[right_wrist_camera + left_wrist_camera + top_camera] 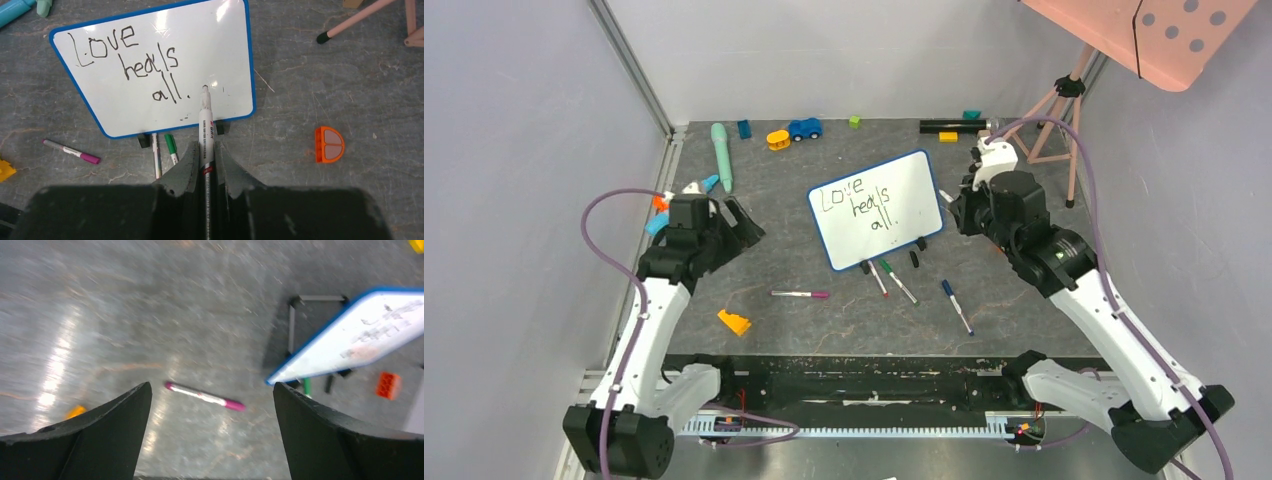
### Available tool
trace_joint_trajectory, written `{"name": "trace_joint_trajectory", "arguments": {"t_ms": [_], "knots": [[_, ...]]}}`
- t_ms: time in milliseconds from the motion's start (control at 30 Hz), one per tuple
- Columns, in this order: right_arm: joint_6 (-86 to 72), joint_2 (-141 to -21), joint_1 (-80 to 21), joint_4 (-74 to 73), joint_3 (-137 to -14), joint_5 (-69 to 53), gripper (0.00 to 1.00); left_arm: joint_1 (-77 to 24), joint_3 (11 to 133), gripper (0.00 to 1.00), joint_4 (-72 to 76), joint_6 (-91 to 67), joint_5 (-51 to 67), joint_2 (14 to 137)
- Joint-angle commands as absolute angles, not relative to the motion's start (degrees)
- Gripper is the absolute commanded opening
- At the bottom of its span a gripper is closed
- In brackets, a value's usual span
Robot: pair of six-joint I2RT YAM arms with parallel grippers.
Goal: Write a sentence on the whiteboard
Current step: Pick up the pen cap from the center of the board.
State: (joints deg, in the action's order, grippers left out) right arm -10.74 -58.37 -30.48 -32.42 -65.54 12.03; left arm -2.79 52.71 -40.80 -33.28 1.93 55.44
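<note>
Top view. A small white whiteboard [876, 210] with a thin blue frame stands propped on black feet mid-table, slightly skewed. The dark handwritten sentence [864, 203] "Love heals all." reads complete, in three stepped lines. To its left, well apart, hangs the left tool [742, 228]. Just beside the board's right edge sits the right tool [957, 212]. Several loose pens lie on the grey stone-look table [1024, 300], near side of the board.

Left wrist view. Blurred. Fingers of the left tool stand wide apart with nothing between them. A slim pink-capped pen [205, 396] lies on the table beyond.

Right wrist view. The right tool is clamped on a white-and-black marker [205, 120]. Its uncapped tip is over the board's lower right, just right of "all." Contact: cannot tell.

Risk, my judgement: the writing looks finished. A bare tip this close could drag a stray line or smear the last word. A push could tip the propped board backward.
</note>
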Motion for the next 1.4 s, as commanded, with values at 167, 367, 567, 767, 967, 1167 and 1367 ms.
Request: {"name": "trace_joint_trajectory", "arguments": {"t_ms": [167, 367, 567, 767, 967, 1167, 1367], "knots": [[-19.78, -52.76, -30.19, -45.05, -69.26, 16.0, 0.0, -36.11, 52.62, 0.81, -39.92, -59.04, -9.53, 54.53], [-21.8, -45.76, -30.23, -46.05, -63.09, 17.91, 0.0, -55.78, 59.57, 0.76, -38.35, -63.81, -23.84, 67.49], [-16.38, -43.14, -30.24, -48.17, -63.97, 17.44, 0.0, -62.3, 69.66, 0.7, -31.61, -59.97, -27.08, 85.35], [-13.01, -42.69, -30.21, -51.45, -68.16, 19.24, 0.0, -65.45, 78.48, 0.6, -22.47, -58.35, -28.34, 99.46], [-13.55, -42.09, -30.25, -54.18, -70.35, 19.68, 0.0, -65.93, 91.42, 0.6, -26.83, -58.56, -30.65, 113.51], [-13.82, -40.64, -30.23, -56.13, -70.97, 21.77, 0.0, -65.84, 94.55, 0.57, -29.12, -59.91, -35.89, 117.5], [-13.35, -40.85, -30.24, -57.07, -71.04, 24.6, 0.0, -65.4, 97.74, 0.57, -33.83, -60.14, -39.22, 120.16]]}}
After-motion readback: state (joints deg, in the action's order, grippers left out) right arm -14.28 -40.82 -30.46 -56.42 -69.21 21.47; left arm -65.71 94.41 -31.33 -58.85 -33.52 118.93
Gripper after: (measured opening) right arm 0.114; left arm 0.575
